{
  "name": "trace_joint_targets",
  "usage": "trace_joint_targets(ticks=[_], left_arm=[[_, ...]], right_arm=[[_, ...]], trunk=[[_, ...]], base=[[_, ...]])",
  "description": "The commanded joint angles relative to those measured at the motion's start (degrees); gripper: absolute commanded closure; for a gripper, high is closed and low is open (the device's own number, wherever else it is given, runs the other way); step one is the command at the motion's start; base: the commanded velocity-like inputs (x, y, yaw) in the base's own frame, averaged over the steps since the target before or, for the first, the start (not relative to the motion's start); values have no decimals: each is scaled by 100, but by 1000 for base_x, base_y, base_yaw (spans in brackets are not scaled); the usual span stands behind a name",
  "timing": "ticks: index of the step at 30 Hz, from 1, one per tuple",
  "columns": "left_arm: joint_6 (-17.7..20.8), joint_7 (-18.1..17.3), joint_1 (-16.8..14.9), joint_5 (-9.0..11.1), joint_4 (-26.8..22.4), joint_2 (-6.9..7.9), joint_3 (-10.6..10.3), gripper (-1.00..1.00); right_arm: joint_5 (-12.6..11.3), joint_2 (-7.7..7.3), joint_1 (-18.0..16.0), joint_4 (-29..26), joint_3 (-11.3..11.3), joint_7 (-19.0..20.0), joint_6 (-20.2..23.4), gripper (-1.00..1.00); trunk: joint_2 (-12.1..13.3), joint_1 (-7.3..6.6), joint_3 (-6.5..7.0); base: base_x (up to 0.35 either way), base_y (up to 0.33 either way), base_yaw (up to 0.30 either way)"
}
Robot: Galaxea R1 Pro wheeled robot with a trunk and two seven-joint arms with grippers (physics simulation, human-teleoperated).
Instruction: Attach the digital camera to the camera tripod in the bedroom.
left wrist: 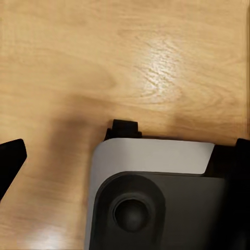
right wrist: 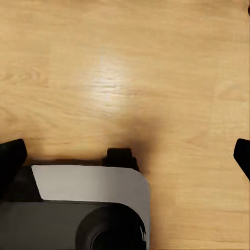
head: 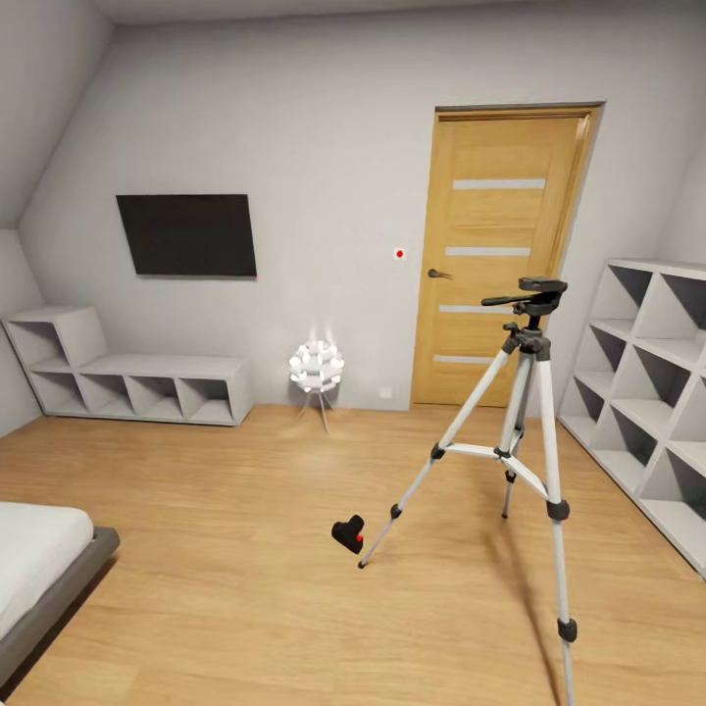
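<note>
Both wrist views look down on wood floor [left wrist: 156, 62] and the robot's grey-black base [left wrist: 156, 156]. Left gripper [left wrist: 125, 156] fingertips sit at opposite frame edges, spread wide, holding nothing. Right gripper [right wrist: 127, 153] likewise wide apart, nothing held. Head view: grey bed [head: 39, 569] corner at 8 o'clock. Digital camera [head: 349, 534] lies on the floor near centre, at about 6 o'clock, just beside the tripod's near-left foot. Camera tripod [head: 520, 412] stands upright at 4 o'clock, head bare. White cube shelves [head: 647, 392] at 3 o'clock. Far wall: wooden door [head: 505, 255], lamp [head: 316, 368], dark TV [head: 186, 235], low shelf [head: 127, 382].
</note>
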Motion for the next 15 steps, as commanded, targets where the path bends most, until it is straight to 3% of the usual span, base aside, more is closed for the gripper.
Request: trace_joint_targets(ticks=[1,2,4,5,7,8,10,12,13,15], left_arm=[[11,-8,-1,63,-47,-3,9,-100],[11,-8,-1,63,-47,-3,9,-100],[19,-8,-3,67,-113,-6,10,-100],[27,-10,-11,70,-167,-6,11,-100],[54,-13,-56,71,-232,0,9,-100],[134,-17,-149,76,-298,13,10,-100],[209,-19,-212,77,-330,15,10,-100],[429,-22,-377,79,-394,12,11,-100],[429,-22,-377,79,-394,12,11,-100],[697,-20,-563,81,-464,10,14,-100]], right_arm=[[3,73,-14,-187,2,-1,69,-100],[3,73,-14,-187,2,-1,69,-100],[14,254,-36,-565,10,2,189,-100],[28,478,-90,-1015,16,-3,305,-100],[50,684,-186,-1516,20,-9,468,-100],[80,835,-319,-2016,27,-13,791,-100],[98,895,-393,-2253,30,-14,1029,-100],[124,982,-527,-2667,36,-16,1599,-100],[124,982,-527,-2667,36,-16,1599,-100],[141,1045,-637,-2962,42,-9,2147,-100]], trunk=[[-3,0,-6],[-3,0,-6],[-3,0,-6],[-3,0,-6],[-3,0,-6],[-3,0,-6],[-3,0,-6],[-3,0,-6],[-3,0,-6],[-3,0,-6]], base=[[11,11,0],[11,11,0],[8,8,0],[5,5,0],[3,3,0],[2,2,0],[2,2,0],[1,1,0],[0,0,0],[0,0,0]])
